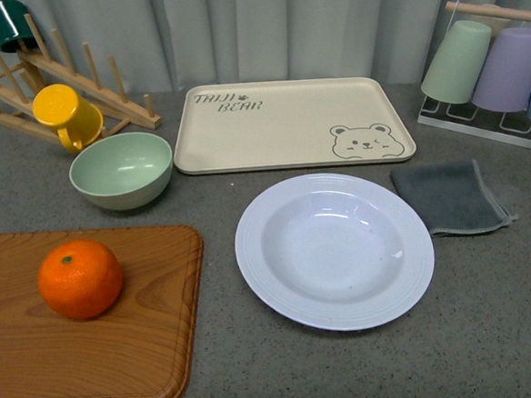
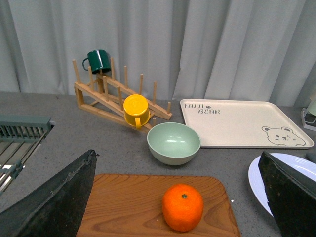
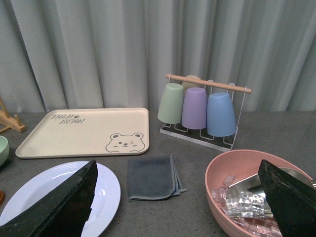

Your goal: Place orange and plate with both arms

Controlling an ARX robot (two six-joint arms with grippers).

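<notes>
Orange (image 1: 81, 278) sits lower left of the front view, stem dot up, resting on a wooden board (image 1: 95, 366). Nothing grips it. Plate (image 1: 334, 249) lies flat at frame centre on the grey countertop (image 1: 493, 329), apart from the board, empty. Neither arm shows in the front view. Left gripper (image 2: 177, 154): black fingers (image 2: 59, 197) spread wide, holding nothing, the orange in view between them but not touched. Right gripper (image 3: 177, 163): likewise spread wide and empty, with the plate's rim and a pink bowl of ice (image 3: 222, 182) in its view. Behind the plate, a beige bear tray (image 1: 279, 125). Mint bowl (image 1: 121, 170) just beyond the board. Upper left, wooden rack (image 1: 104, 105) carrying a yellow mug (image 1: 63, 113) and a dark green mug (image 1: 7, 21). Grey cloth (image 1: 448, 197) just beside the plate's upper right rim. Upper right, cup stand (image 1: 494, 10) with inverted pastel cups.
</notes>
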